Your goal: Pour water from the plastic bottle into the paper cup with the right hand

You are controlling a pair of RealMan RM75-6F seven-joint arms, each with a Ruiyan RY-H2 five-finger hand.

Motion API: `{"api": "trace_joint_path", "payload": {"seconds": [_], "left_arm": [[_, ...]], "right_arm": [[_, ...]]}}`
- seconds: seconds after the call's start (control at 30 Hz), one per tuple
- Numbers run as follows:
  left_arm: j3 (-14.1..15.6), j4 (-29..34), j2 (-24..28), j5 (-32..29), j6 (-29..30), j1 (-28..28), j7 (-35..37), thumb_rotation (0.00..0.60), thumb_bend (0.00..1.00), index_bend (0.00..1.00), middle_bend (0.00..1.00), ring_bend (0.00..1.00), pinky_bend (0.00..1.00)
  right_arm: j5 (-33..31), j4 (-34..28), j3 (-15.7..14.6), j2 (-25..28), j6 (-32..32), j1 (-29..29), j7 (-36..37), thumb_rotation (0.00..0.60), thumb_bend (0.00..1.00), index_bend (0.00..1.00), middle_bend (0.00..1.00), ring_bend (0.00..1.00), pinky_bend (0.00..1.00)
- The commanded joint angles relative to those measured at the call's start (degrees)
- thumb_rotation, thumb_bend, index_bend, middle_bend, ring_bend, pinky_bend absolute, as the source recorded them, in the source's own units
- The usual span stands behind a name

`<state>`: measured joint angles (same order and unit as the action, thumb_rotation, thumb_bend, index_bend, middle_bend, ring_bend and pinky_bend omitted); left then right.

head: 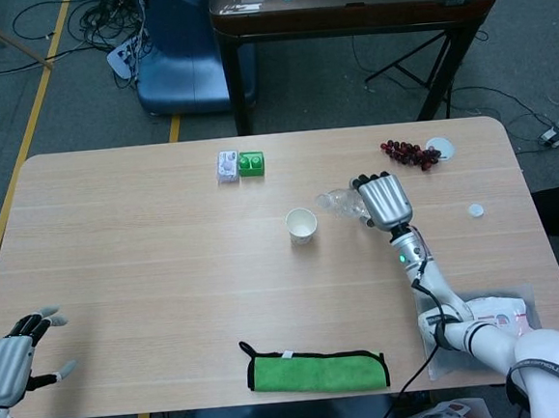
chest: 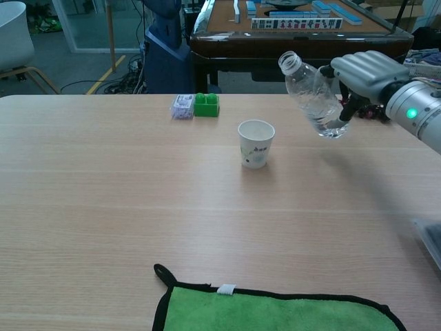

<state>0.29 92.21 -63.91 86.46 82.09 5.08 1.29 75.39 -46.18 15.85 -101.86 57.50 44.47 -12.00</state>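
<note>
Right hand grasps the uncapped plastic bottle, lifted off the table and tilted, mouth toward the paper cup but short of its rim. No stream visible; pouring not yet begun. Left hand idle, fingers spread, holding nothing.

Clear glossy plastic bottle, matt paper cup, pale wood-grain table, fuzzy green cloth

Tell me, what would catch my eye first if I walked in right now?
Probably the right hand holding a clear plastic bottle in the air, tilted with its open mouth toward the paper cup standing mid-table. Next, the bright green cloth at the table's near edge.
</note>
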Motion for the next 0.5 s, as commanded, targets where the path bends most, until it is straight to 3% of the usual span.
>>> {"api": "trace_joint_path", "payload": {"seconds": [0.03, 0.2, 0.5], "left_arm": [[0.0, 0.0, 0.0, 0.0, 0.0, 0.0, 0.0, 0.600, 0.11, 0.34, 0.21, 0.24, 0.53], [0.0, 0.0, 0.1, -0.1, -0.2, 0.0, 0.2, 0.600, 0.11, 0.35, 0.21, 0.24, 0.53], [0.0, 0.2, 0.2, 0.4, 0.4, -0.1, 0.6, 0.600, 0.11, 0.35, 0.21, 0.24, 0.53]], "right_arm": [[-3.1, -0.6, 1.5, -0.5, -1.2, 1.2, -5.0, 0.600, 0.14, 0.57, 0.63, 0.53, 0.52], [-6.5, 0.6, 2.3, -1.8, -2.8, 2.1, -11.1, 0.600, 0.14, 0.57, 0.63, 0.53, 0.52], [-6.7, 3.0, 0.4, -3.3, -3.8, 3.5, -17.6, 0.600, 0.15, 0.57, 0.63, 0.53, 0.53]]}}
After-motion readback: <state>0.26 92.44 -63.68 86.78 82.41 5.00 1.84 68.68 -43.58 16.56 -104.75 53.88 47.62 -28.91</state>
